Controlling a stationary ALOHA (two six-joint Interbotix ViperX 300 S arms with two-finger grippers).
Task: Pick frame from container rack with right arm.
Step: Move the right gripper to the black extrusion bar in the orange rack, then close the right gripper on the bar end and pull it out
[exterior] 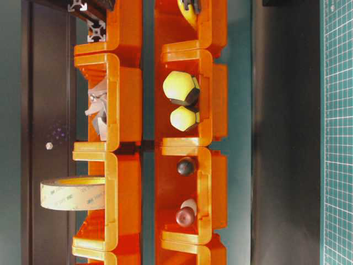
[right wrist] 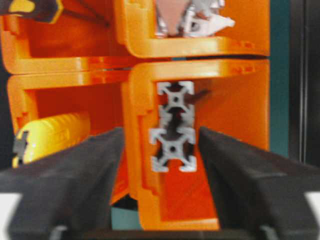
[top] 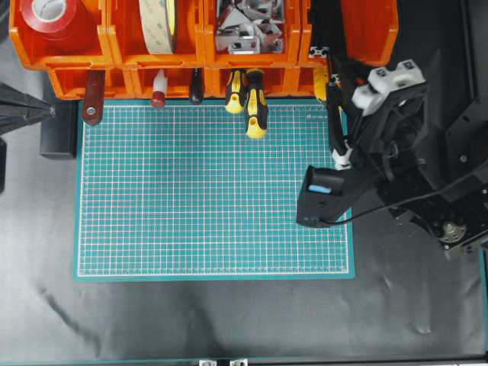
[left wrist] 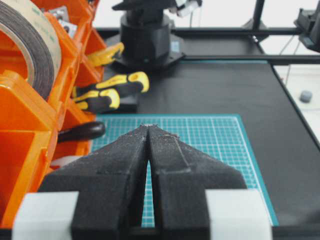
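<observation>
Two frames lie stacked in the far-right upper bin of the orange container rack [right wrist: 240,100]. Their slotted silvery end faces show as the upper frame [right wrist: 175,97] and the lower frame [right wrist: 172,149]. My right gripper [right wrist: 160,135] is open, its black fingers [right wrist: 235,165] standing on either side of the lower frame's end and the bin's side wall, touching nothing. From overhead the right arm reaches up to that bin, where a frame end [top: 319,52] peeks out. My left gripper [left wrist: 149,127] is shut and empty, parked at the mat's left edge [top: 46,111].
Yellow-and-black screwdrivers [top: 255,107] stick out of the lower bins over the green mat [top: 213,191]. Other bins hold a roll of tape [top: 156,23], red tape [top: 53,15] and metal brackets [top: 244,30]. The right wrist camera housing [top: 324,191] overhangs the mat's right side.
</observation>
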